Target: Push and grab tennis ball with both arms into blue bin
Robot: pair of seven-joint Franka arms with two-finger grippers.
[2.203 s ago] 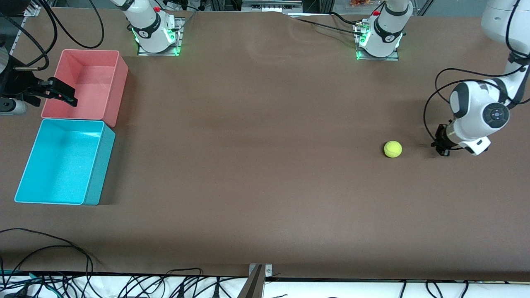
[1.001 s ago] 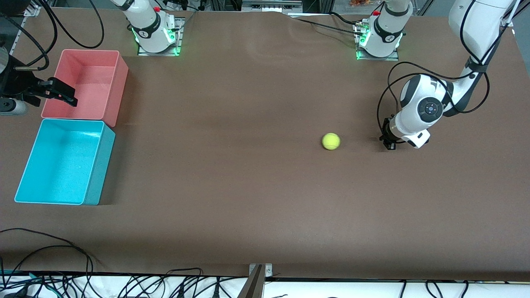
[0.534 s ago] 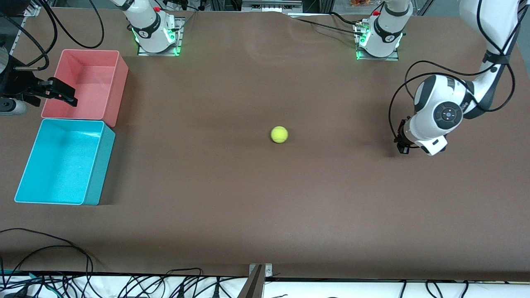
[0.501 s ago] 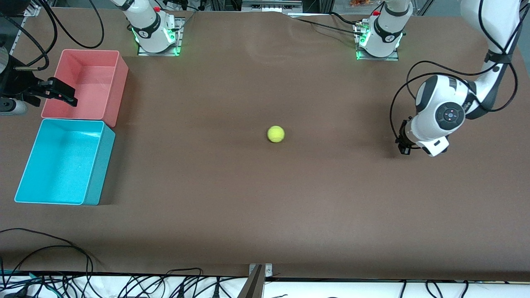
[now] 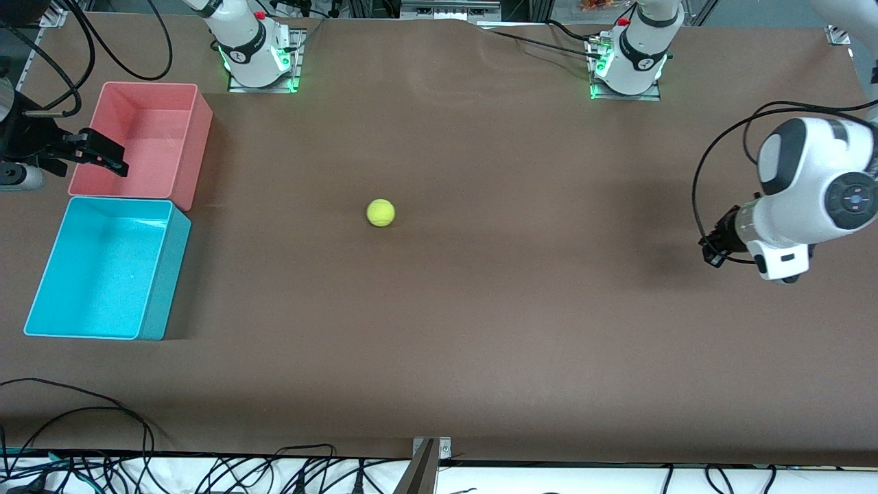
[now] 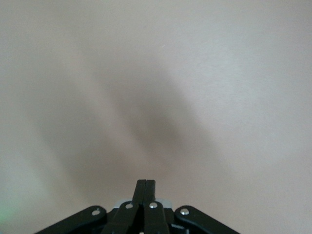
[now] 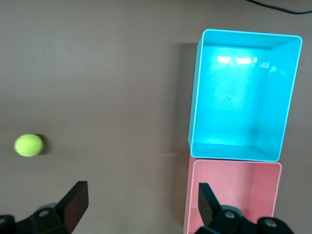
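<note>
tennis ball (image 5: 381,213) rolled toward blue bin (image 5: 156,274); left hand (image 6: 145,187) clenched, right hand (image 7: 139,202) released, half cut off.

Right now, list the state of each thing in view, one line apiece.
tennis ball: loose on the table, mid-table, touched by neither arm.
blue bin: upright, empty.
pink bin: upright, empty, beside the blue bin, farther from the front camera.
left pincer: shut, holding nothing, well above the table at the left arm's end.
right pincer: open, empty, over the pink bin's edge, waiting.
</note>
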